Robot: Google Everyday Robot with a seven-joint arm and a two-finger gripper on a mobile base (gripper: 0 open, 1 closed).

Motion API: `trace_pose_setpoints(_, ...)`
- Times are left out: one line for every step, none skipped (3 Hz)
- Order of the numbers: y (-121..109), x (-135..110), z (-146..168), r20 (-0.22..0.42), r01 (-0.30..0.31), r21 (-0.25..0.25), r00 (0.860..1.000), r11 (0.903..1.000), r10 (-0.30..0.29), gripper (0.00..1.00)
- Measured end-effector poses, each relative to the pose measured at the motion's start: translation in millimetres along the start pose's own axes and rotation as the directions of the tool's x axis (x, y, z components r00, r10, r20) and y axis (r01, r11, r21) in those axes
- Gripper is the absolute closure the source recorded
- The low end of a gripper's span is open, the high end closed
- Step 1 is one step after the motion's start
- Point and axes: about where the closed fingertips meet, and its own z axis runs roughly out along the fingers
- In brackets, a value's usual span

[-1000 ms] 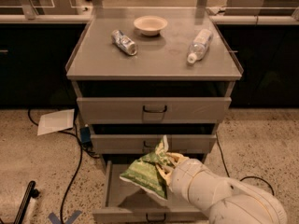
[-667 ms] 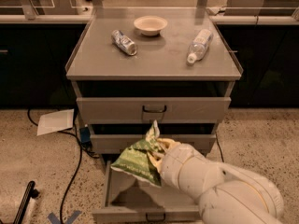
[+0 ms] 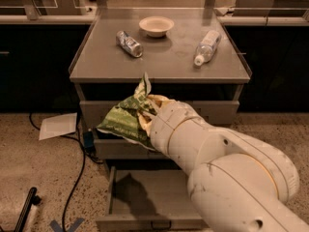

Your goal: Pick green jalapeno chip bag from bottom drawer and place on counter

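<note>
My gripper (image 3: 145, 114) is shut on the green jalapeno chip bag (image 3: 124, 118) and holds it in the air in front of the two upper drawer fronts, just below the front edge of the counter (image 3: 159, 57). The bag is crinkled and hangs out to the left of my white arm (image 3: 217, 163). The bottom drawer (image 3: 149, 197) stands pulled open below, and the part of its tray that shows is bare. My arm hides the drawer's right side.
On the counter lie a crushed silver can (image 3: 129, 43), a pale bowl (image 3: 156, 26) and a plastic bottle (image 3: 206, 46) on its side. A white sheet (image 3: 58, 125) and black cables (image 3: 79, 153) lie on the speckled floor at the left.
My gripper has risen with the bag from just above the open bottom drawer to near the counter's front edge. The bag has lifted and shifted a little left.
</note>
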Motion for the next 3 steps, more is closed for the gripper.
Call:
trace_pose_setpoints(0.0, 0.0, 0.0, 0.000, 0.000, 0.000, 1.000, 1.0000, 0.000, 1.00)
trace_pose_setpoints(-3.0, -4.8, 0.0, 0.016, 0.005, 0.022, 1.000, 0.9997, -0.005, 1.00)
trace_pose_setpoints(-37.9, -16.3, -0.6, 0.045, 0.059, 0.079, 0.997, 0.9951, -0.062, 1.00)
